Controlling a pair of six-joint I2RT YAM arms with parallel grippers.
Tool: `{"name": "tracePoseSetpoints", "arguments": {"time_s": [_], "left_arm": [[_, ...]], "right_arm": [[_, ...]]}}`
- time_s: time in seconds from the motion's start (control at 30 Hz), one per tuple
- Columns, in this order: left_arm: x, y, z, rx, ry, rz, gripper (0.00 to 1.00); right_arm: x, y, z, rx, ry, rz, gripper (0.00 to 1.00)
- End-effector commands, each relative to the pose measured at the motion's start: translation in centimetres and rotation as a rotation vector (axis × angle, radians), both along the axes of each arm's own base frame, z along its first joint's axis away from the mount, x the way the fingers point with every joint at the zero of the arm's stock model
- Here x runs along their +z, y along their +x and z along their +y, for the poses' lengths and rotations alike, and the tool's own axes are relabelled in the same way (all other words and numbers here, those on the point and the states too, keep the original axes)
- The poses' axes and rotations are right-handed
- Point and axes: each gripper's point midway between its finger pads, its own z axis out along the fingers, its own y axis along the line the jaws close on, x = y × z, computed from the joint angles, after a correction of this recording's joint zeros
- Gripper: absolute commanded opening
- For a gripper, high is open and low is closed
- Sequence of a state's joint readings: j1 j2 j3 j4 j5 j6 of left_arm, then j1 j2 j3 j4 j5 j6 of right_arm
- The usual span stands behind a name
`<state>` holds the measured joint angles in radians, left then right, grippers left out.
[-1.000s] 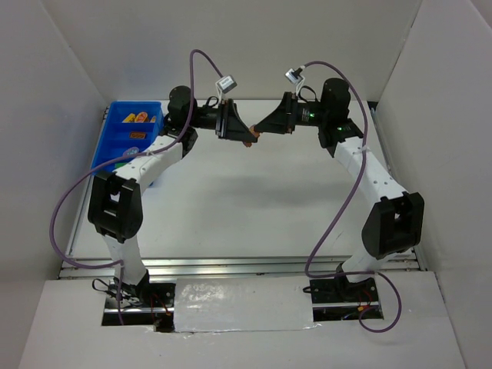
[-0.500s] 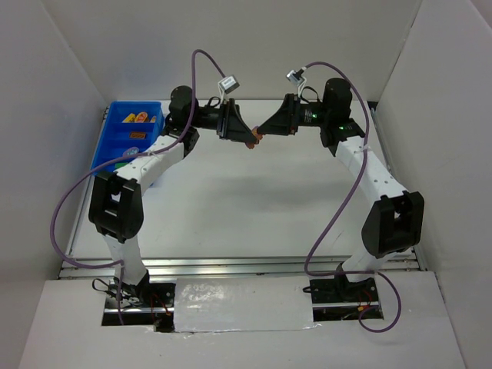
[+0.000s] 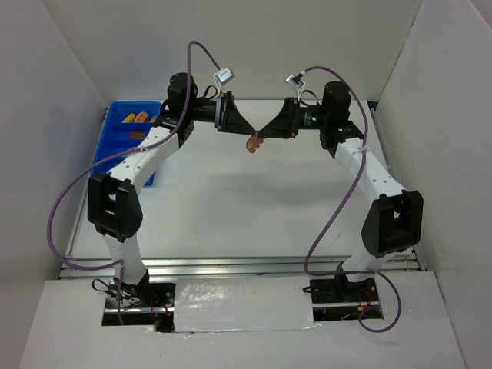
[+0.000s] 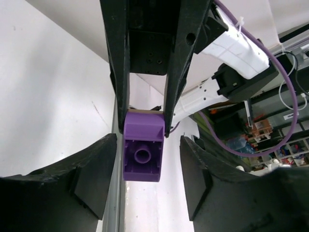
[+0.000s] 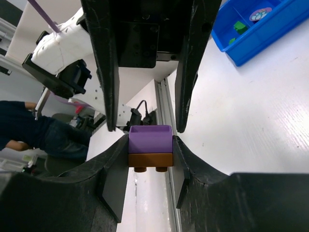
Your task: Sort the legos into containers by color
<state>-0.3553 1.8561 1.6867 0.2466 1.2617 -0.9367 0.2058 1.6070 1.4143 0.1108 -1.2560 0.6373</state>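
**Two grippers meeting in mid-air over a stacked pair of blocks.**

The right gripper (image 5: 149,150) is clamped on a purple block (image 5: 150,139) stuck to a brown block (image 5: 150,160). The pair is held above the table (image 3: 231,207), well apart from the blue bin (image 3: 104,146) at the far left. The left gripper (image 4: 148,139) faces it, fingers spread either side of the purple block and gripping nothing. The step appears to be splitting the two colours before binning. Next, the left fingers would need to close on the purple block alone, then pull straight away. Counted: two grippers, one bin, two blocks in the grip. The right wrist view shows two green blocks (image 5: 240,27) and one round patterned piece (image 5: 260,13) in the bin.
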Motion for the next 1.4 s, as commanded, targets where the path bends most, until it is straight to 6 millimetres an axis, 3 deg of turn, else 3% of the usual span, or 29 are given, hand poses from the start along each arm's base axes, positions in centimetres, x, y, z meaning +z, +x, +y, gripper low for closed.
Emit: {"name": "tracePoseSetpoints", "arguments": {"time_s": [0.0,0.2,0.5,0.8,0.93,1.0,1.03,1.1,1.2,1.23,1.37], "left_arm": [[0.7,0.0,0.3,0.005,0.0,-0.066,0.66],[0.5,-0.6,0.3,-0.02,-0.015,-0.055,0.77],[0.2,-1.0,0.5,-0.018,-0.004,-0.065,0.64],[0.3,-0.9,0.3,-0.024,-0.011,-0.062,0.62],[0.3,-0.8,0.3,-0.023,-0.011,-0.059,0.32],[0.4,-0.8,0.3,-0.024,-0.011,-0.06,0.26],[0.5,-0.8,0.3,-0.023,-0.012,-0.065,0.11],[0.4,-0.7,0.2,-0.018,-0.007,-0.058,0.0],[0.6,-0.5,0.2,-0.015,-0.013,-0.069,0.0],[0.7,-0.5,0.2,-0.015,-0.015,-0.066,0.0],[0.9,0.5,0.7,0.037,-0.012,-0.075,0.0]], "right_arm": [[1.2,-0.8,-0.3,0.021,0.018,-0.058,0.0],[1.8,-0.2,-0.2,0.004,0.021,-0.068,0.0],[2.7,0.6,-0.2,-0.014,0.031,-0.067,0.0],[1.8,1.2,0.2,-0.043,0.013,-0.049,0.0],[1.8,1.5,0.3,-0.052,-0.01,-0.051,0.0],[1.7,1.5,0.5,-0.057,-0.009,-0.043,0.0],[1.6,1.7,0.5,-0.063,-0.012,-0.037,0.0],[1.6,1.9,0.6,-0.069,-0.01,-0.033,0.13],[2.2,1.3,0.7,-0.034,0.036,-0.036,0.94],[2.5,1.1,0.6,-0.021,0.055,-0.039,1.0],[3.1,0.4,-0.2,-0.012,0.125,0.016,1.0]]}}
